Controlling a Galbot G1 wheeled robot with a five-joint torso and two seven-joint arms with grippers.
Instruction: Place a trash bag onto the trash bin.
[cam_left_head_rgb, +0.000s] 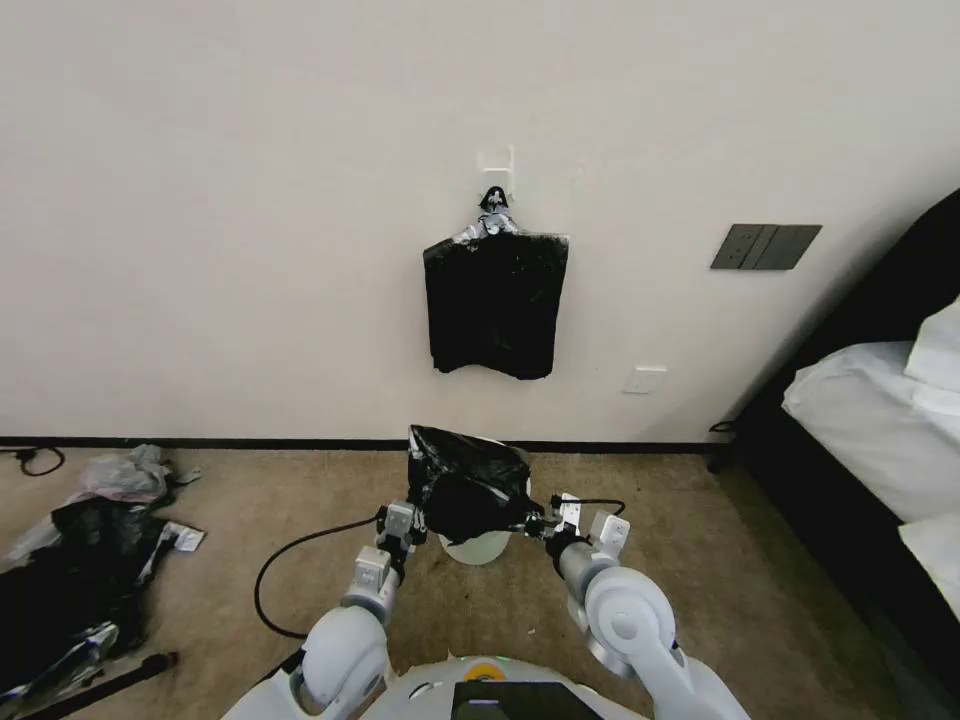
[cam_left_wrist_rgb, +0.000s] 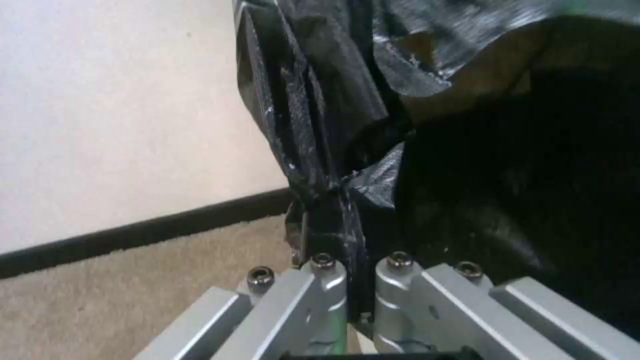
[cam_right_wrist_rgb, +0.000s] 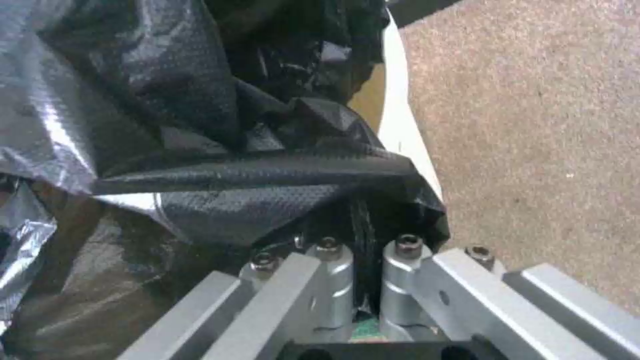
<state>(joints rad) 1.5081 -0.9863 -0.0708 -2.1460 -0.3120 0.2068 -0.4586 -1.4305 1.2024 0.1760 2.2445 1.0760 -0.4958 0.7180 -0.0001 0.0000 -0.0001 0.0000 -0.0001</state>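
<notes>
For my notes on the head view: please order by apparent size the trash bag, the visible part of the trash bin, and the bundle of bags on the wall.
1. bundle of bags
2. trash bag
3. trash bin, mostly covered

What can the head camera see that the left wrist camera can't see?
The head view alone shows the cream bin under the bag, the bundle of bags hanging on the wall, the bed and the right gripper. The left wrist view alone shows, close up, black film pinched between the closed fingers. Both show the black bag, the left gripper, the wall and the carpet.
</notes>
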